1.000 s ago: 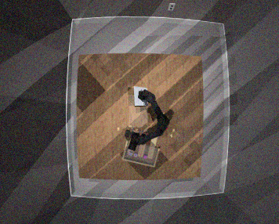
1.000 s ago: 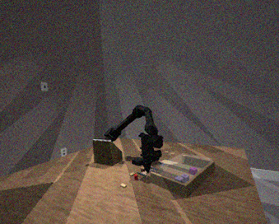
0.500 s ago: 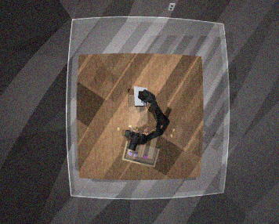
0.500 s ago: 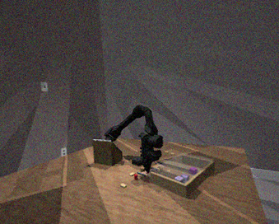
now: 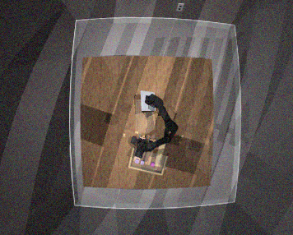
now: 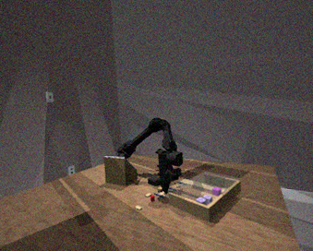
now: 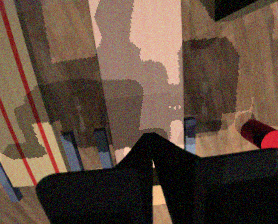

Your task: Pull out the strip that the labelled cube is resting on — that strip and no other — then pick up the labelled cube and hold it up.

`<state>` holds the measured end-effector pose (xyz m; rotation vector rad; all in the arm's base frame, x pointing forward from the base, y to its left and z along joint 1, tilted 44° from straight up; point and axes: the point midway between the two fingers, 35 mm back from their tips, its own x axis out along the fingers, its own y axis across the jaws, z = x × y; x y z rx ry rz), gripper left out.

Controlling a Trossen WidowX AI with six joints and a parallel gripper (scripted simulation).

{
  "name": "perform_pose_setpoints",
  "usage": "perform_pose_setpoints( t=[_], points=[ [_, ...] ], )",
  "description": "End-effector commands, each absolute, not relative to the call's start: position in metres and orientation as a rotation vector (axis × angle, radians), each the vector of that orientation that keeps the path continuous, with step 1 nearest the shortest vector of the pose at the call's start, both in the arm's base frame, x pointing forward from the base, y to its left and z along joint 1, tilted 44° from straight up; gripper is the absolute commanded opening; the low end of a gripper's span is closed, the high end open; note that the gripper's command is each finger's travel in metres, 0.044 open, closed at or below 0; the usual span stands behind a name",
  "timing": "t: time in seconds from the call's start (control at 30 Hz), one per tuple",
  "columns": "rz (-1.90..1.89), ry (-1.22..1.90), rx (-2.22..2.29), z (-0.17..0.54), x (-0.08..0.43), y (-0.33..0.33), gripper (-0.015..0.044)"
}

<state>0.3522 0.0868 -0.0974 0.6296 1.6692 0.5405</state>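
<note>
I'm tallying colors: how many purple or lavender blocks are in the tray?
3: one lavender block and another lavender block close together, plus a magenta-purple block apart from them. The arm may hide more.

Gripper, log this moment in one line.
gripper: jaws closed | red cylinder: lying beside jaws | purple cubes: in tray | labelled cube: cannot tell

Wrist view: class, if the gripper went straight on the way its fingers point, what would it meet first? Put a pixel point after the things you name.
Probably the wide pale strip (image 7: 157,30), which lies just beyond the closed fingertips of the gripper (image 5: 138,157) (image 6: 165,191) (image 7: 149,138). The remaining gap is hard to judge from this view.
</note>
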Motion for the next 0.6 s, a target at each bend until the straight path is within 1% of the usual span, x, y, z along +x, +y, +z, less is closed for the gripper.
perform_pose_setpoints(
  t=[0.0, 0.57],
  points=[
    [0.543, 1.671, 0.636, -0.0987, 0.3521, 0.0895, 0.0],
    [0.543, 1.671, 0.636, -0.0993, 0.3492, 0.0901, 0.0]
  ],
)
